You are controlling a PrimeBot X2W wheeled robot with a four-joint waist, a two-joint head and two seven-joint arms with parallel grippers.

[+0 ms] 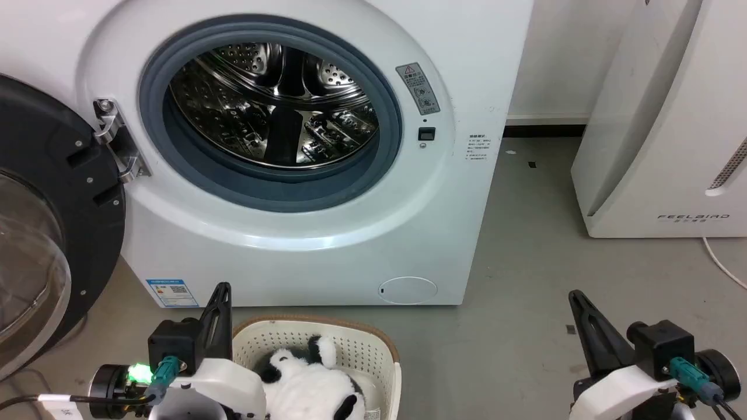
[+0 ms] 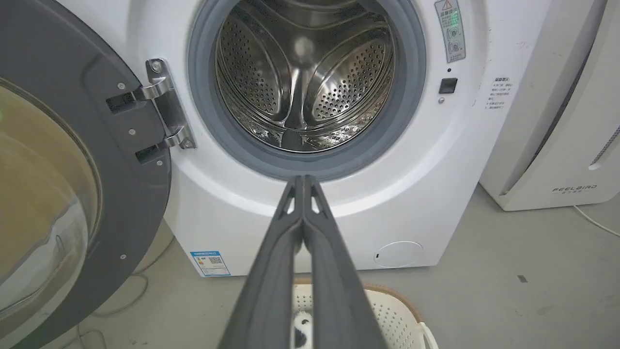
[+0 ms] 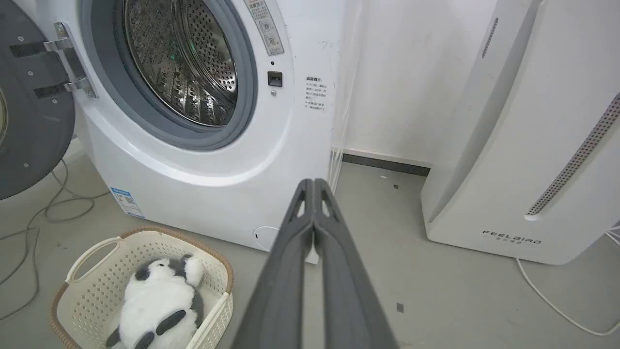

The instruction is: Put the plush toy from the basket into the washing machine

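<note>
1. Squarely before the washing machine (image 1: 327, 233), the basket (image 1: 373, 350) sits on the grey floor (image 1: 525, 262), near the white front panel but apart from it.
2. Inside the basket lies the plush toy (image 1: 309, 385), taking up much of it, black limbs toward the near end. Neither gripper touches it.
3. The black-framed glass door (image 1: 52, 233) hangs wide open at the left on its metal hinge (image 1: 117, 137). The grey-gasketed porthole gapes, showing the shiny perforated drum (image 1: 274, 105).
4. The left gripper (image 1: 222, 291) hangs over the near-left corner of the basket, its dark fingers pressed together and pointing at the machine. In the left wrist view those fingers cover most of the basket and all but a scrap of the toy.
5. The right gripper (image 1: 575, 294) hovers over bare floor, well to the right of the basket, its fingers likewise pressed together with nothing between them.
6. A white slanted FEELBIRD appliance (image 1: 659, 116) stands at the far right against the wall, with a white cord (image 1: 721, 262) trailing across the floor beside it.
7. Loose cables (image 3: 43, 213) loop on the floor at the left, below the open door.
8. A blue label (image 1: 172, 291) marks the machine's lower left corner, just beyond the left gripper.
</note>
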